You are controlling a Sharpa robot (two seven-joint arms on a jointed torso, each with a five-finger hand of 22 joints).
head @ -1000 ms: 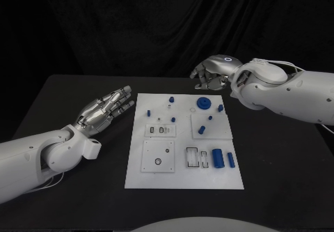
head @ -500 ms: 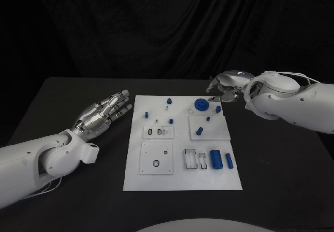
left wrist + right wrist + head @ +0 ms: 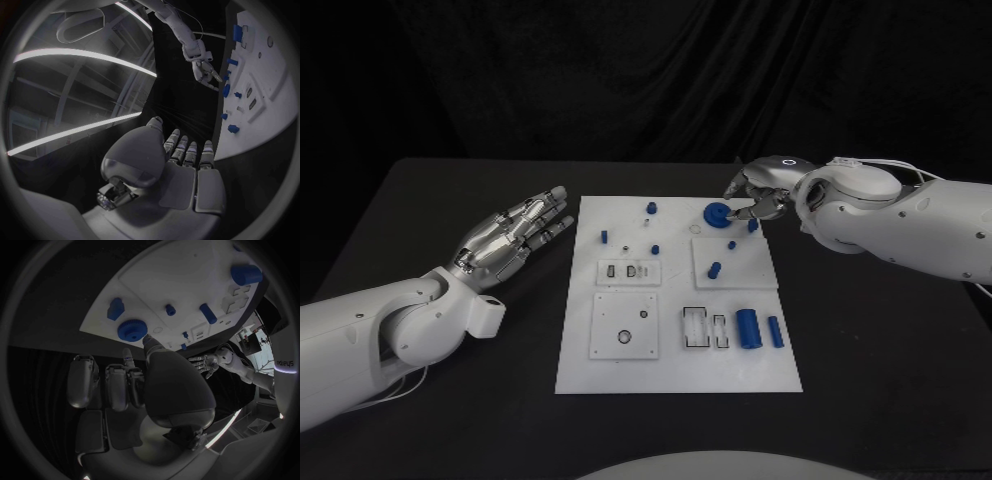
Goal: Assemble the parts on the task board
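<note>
— Right robot hand [image 3: 759,192] over the board's far edge, fingers curled, tips just beside the blue gear [image 3: 718,212]. Holding nothing, as far as can be told; contact with the gear not clear. Left robot hand [image 3: 514,232] flat and spread wide above the bench [image 3: 444,200], beside the board [image 3: 678,375], empty.

— And progress?

— Early, by the look of it. Several blue pegs [image 3: 606,236] upright across the far half; a cylinder [image 3: 749,327] and a bar [image 3: 777,332] lying loose at the near right, beside open slots [image 3: 695,327]. Round hole [image 3: 626,336] in the near left plate unfilled. Most of the fitting probably left.
</note>
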